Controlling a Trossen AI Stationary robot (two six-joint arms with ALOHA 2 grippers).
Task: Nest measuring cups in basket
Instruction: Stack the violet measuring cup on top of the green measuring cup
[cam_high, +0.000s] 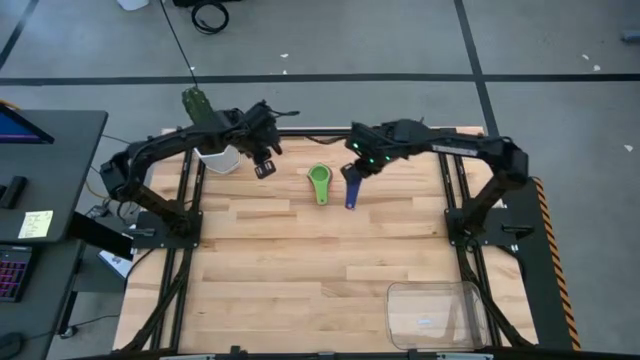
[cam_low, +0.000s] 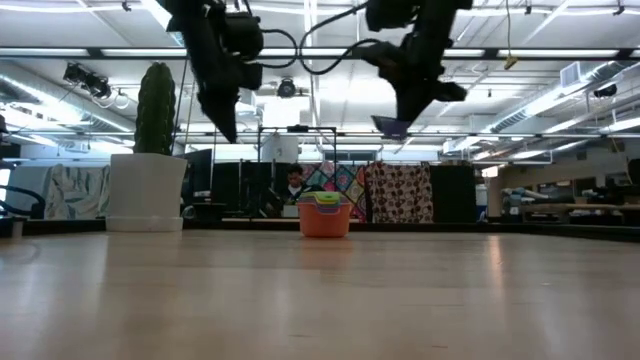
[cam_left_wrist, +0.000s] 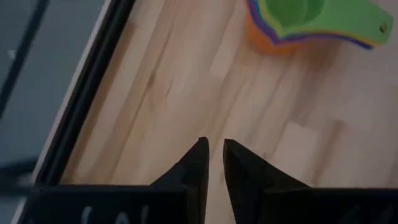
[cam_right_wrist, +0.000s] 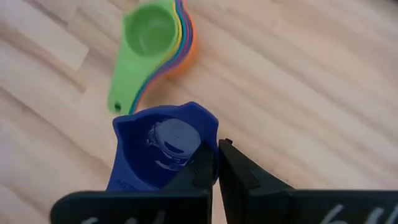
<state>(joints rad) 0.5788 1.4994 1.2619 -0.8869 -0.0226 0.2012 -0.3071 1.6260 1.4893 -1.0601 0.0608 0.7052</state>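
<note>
A nested stack of measuring cups (cam_high: 319, 183), green on top and orange at the bottom, stands on its base at the far middle of the table, also in the low view (cam_low: 325, 215) and both wrist views (cam_left_wrist: 298, 22) (cam_right_wrist: 152, 43). My right gripper (cam_high: 357, 168) (cam_right_wrist: 217, 158) hangs just right of the stack, shut on a dark blue cup (cam_high: 350, 190). My left gripper (cam_high: 265, 165) (cam_left_wrist: 213, 155) hovers left of the stack with its fingers slightly open and nothing between them. The clear basket (cam_high: 435, 312) sits at the near right corner. My right gripper pinches the dark blue cup by the wall of its bowl (cam_right_wrist: 208, 134), one finger (cam_right_wrist: 202, 165) seemingly inside the bowl and the other outside. The fingers come from above. The cup is lifted clear of the table (cam_low: 392, 125), its handle (cam_high: 350, 202) pointing toward the near edge.
A white pot with a green cactus (cam_high: 212, 150) (cam_low: 150, 185) stands at the far left, close behind my left gripper. Bare wood spreads between the stack and the basket. The arms' black frames run along both side edges of the table.
</note>
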